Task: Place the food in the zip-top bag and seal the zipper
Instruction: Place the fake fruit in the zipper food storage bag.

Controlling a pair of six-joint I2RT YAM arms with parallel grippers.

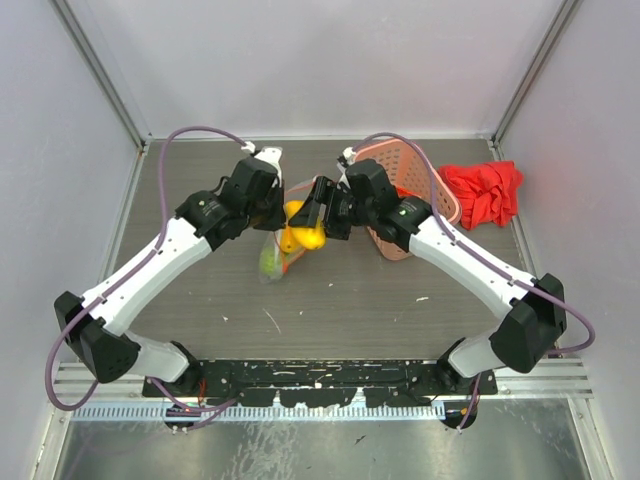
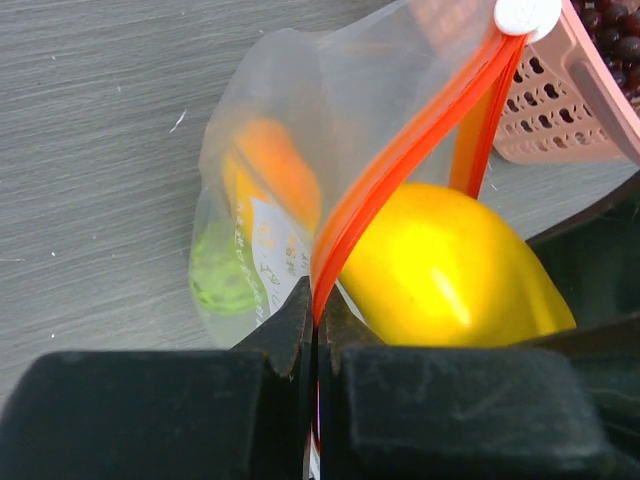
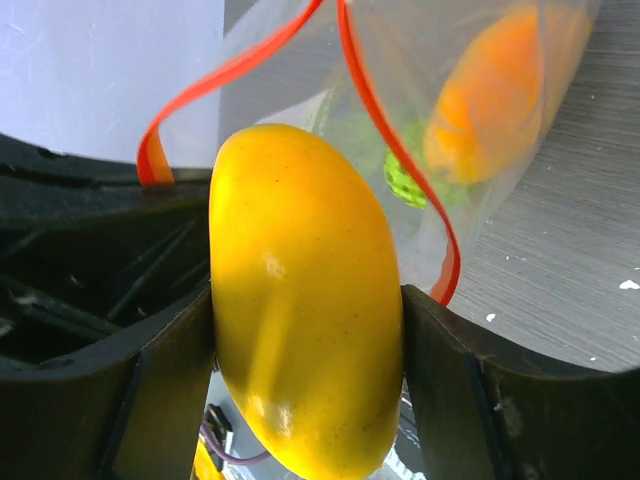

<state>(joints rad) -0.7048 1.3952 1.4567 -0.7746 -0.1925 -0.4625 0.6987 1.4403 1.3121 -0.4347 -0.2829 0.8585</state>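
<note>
Nearest the lens, the left gripper [image 2: 318, 312] is clenched on the orange-red zipper [image 2: 400, 165] at one end of the zip-top bag [image 2: 290, 90], holding that edge lifted off the table [image 1: 350, 320]. The zipper's two strips part above the pinch and the mouth gapes; a white slider [image 2: 527, 12] sits at the far end, just beside the rim of the pink lattice basket [image 2: 560, 100]. The right gripper [image 3: 305, 340] grasps the yellow piece [image 3: 300, 300] across its width, both fingers flush on its sides, at the open mouth between the strips; whether it has crossed the rim cannot be told. The orange piece [image 2: 285, 165] and lime-green ball [image 2: 220, 280] lie inside, at the bag's closed end. The grape bunch [image 2: 610, 25] lies in the basket. A red cloth [image 1: 485, 190] lies just beyond the basket, near the right wall. Bare tabletop runs from the bag to the arm bases.
</note>
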